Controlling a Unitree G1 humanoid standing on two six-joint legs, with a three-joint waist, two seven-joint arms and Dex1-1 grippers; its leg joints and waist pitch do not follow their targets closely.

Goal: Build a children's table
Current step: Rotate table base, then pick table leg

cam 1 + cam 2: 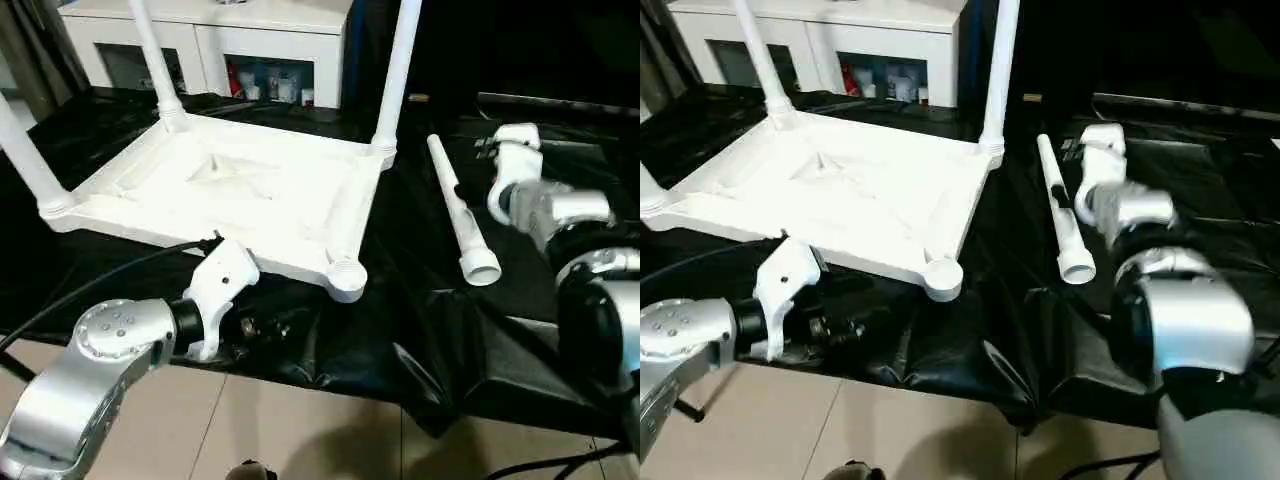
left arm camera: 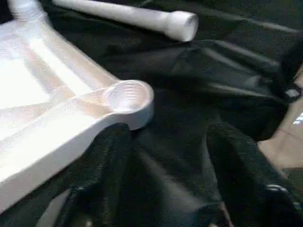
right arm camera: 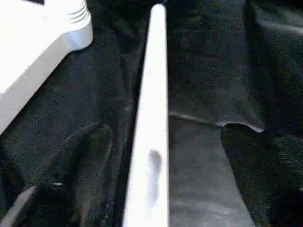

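Note:
The children's table lies upside down on a black sheet, its ribbed white top (image 1: 230, 190) facing up. Three white tube legs (image 1: 400, 70) stand upright in its corners. The near right corner socket (image 2: 127, 95) is empty. A loose leg (image 1: 462, 218) lies on the sheet to the right of the top. My left gripper (image 2: 165, 189) is open just in front of the empty socket, with nothing between its fingers (image 2: 99, 179). My right gripper (image 3: 161, 146) is open, its fingers (image 3: 80, 161) above the loose leg (image 3: 151, 132) and apart from it.
A white cabinet (image 1: 210, 40) with glass-fronted compartments stands behind the table. The black sheet (image 1: 420, 330) hangs in folds over the near edge, with tiled floor (image 1: 300, 430) below. A black cable (image 1: 90, 285) runs along my left forearm.

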